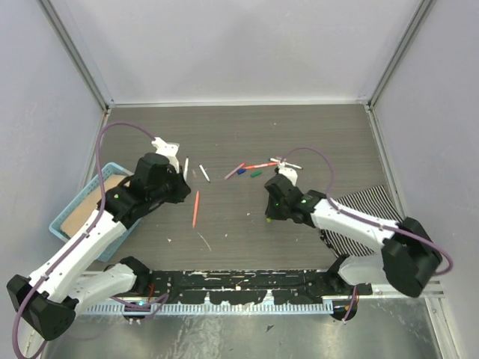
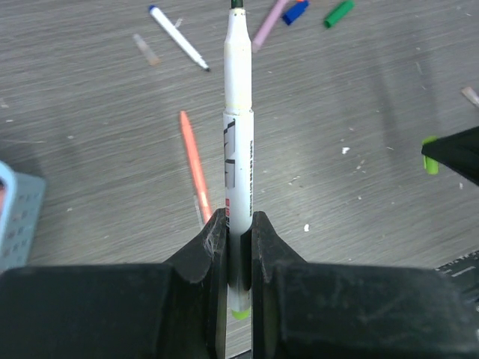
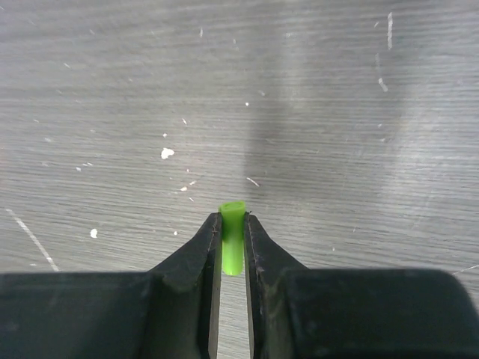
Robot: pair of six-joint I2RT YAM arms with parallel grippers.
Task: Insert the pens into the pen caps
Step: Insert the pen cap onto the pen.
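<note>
My left gripper (image 2: 239, 224) is shut on a white-barrelled pen (image 2: 239, 112) with a light green rear end; the pen points away from the jaws over the table. My right gripper (image 3: 233, 221) is shut on a small light green pen cap (image 3: 233, 239), held just above the table. In the top view the left gripper (image 1: 182, 179) and right gripper (image 1: 271, 213) are apart, with an orange pen (image 1: 196, 209) lying between them. Further back lie a white pen (image 1: 204, 173), a pink pen (image 1: 234, 171), a blue cap (image 1: 242, 170), a dark green cap (image 1: 256, 173) and a red pen (image 1: 260, 164).
A light blue basket (image 1: 75, 217) stands at the left edge of the table beside the left arm. A striped cloth (image 1: 367, 206) lies at the right under the right arm. Grey walls enclose the table on three sides.
</note>
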